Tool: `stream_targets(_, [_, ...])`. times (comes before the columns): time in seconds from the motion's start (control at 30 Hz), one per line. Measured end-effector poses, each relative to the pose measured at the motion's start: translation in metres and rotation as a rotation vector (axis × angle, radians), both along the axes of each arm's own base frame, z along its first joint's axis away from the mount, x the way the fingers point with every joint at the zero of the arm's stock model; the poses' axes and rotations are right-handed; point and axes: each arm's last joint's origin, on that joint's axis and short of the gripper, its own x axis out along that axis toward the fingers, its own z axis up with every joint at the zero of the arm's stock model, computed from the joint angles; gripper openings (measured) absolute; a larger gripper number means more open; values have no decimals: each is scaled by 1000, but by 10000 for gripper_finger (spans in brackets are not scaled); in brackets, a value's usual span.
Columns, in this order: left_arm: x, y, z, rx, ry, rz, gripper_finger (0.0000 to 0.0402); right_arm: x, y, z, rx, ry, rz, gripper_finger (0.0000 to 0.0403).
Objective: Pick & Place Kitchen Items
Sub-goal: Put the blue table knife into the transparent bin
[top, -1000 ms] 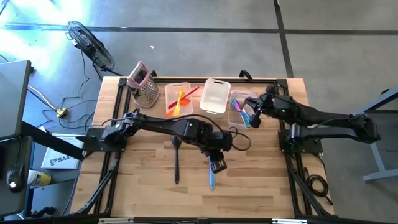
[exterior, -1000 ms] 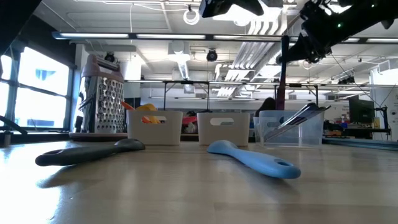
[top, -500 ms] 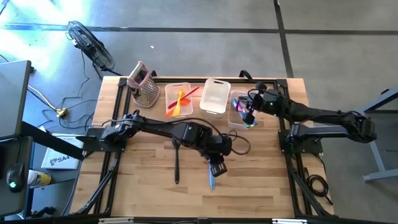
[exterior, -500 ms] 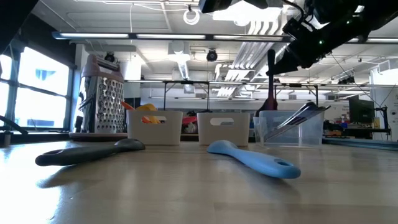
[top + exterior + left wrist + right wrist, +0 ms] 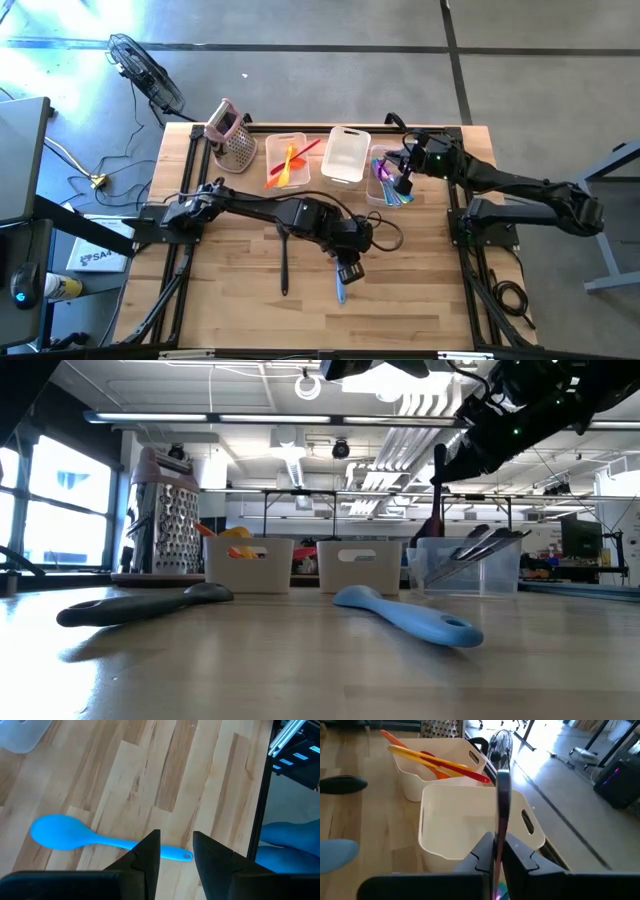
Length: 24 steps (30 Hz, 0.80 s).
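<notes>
Above the right-hand bin (image 5: 385, 178), at about two o'clock on the table (image 5: 230, 290), the right gripper (image 5: 403, 181) is pinching a slim dark-purple utensil (image 5: 502, 805) between fingers (image 5: 485, 854) closed tight on its handle; in the low view the utensil (image 5: 438, 495) is hanging near upright, its lower end inside the clear bin (image 5: 470, 572), where other utensils (image 5: 478, 545) are leaning against the wall; whether it is touching them cannot be told. Near the table's middle, toward five o'clock, the left gripper (image 5: 350, 267) is hovering over the blue spoon (image 5: 340, 288) with its fingers (image 5: 147, 855) partly apart and holding nothing; the spoon (image 5: 92, 837) is lying flat on the wood, its handle end showing between the fingertips. A dark spoon (image 5: 283, 255) is lying just left of it, at about six o'clock. At twelve o'clock the middle bin (image 5: 347, 153) is sitting beside the left bin (image 5: 285, 160), which is holding orange, yellow and red utensils (image 5: 291, 161); a metal grater (image 5: 233, 138) is resting at eleven o'clock.
</notes>
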Motion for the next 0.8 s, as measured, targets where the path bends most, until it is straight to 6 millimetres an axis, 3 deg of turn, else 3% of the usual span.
stream_targets(0.43, [0,0,0,1,3,0,112,-7,3,-16,157,115,-2,69])
stream_targets(0.8, [0,0,0,18,0,-27,112,-9,7,-21,305,112,-8,143])
